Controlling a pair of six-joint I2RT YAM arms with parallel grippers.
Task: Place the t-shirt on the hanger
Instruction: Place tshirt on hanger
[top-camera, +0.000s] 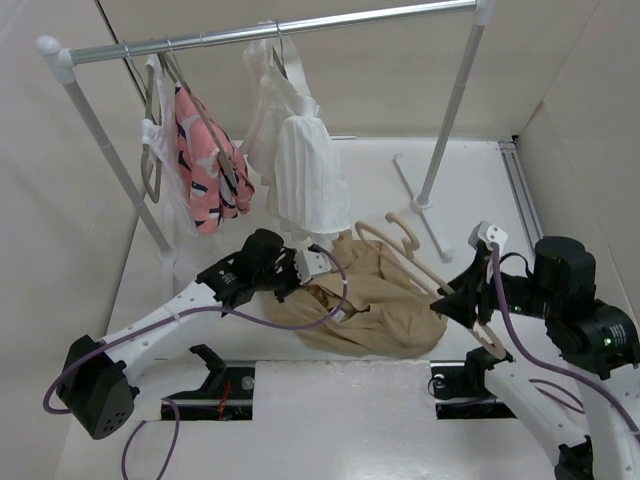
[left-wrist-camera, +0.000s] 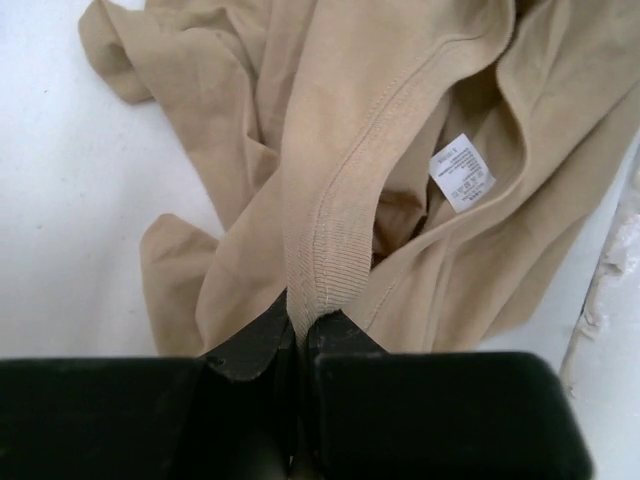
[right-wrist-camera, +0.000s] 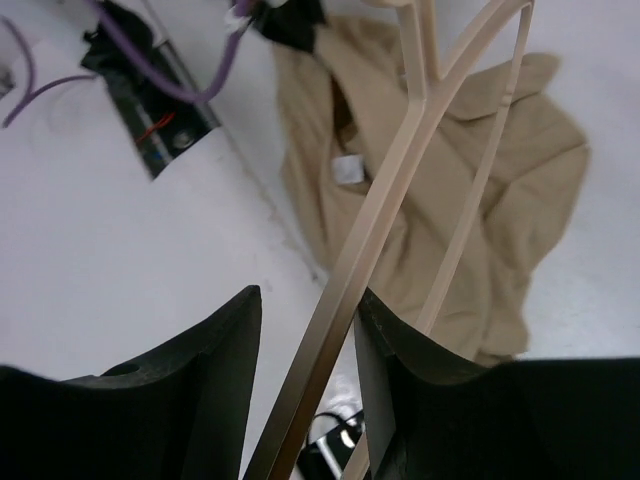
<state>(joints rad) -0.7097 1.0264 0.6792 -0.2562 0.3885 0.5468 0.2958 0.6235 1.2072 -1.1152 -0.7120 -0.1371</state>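
The t-shirt (top-camera: 385, 310) lies crumpled on the table (top-camera: 330, 420) in the middle of the top view. At its 9 o'clock edge the left gripper (left-wrist-camera: 300, 328) is pressed together on the ribbed collar (left-wrist-camera: 335, 230). At the shirt's 3 o'clock side the right gripper (right-wrist-camera: 308, 300) clasps one arm of the hanger (right-wrist-camera: 380, 210), which slants over the fabric with its hook pointing between 10 and 11 o'clock.

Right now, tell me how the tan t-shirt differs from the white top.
The t-shirt lies crumpled on the table; the white top hangs from the rail. The left gripper pinches the t-shirt's collar; nothing grips the white top. The t-shirt is plain; the white top looks ribbed. Both are soft garments.
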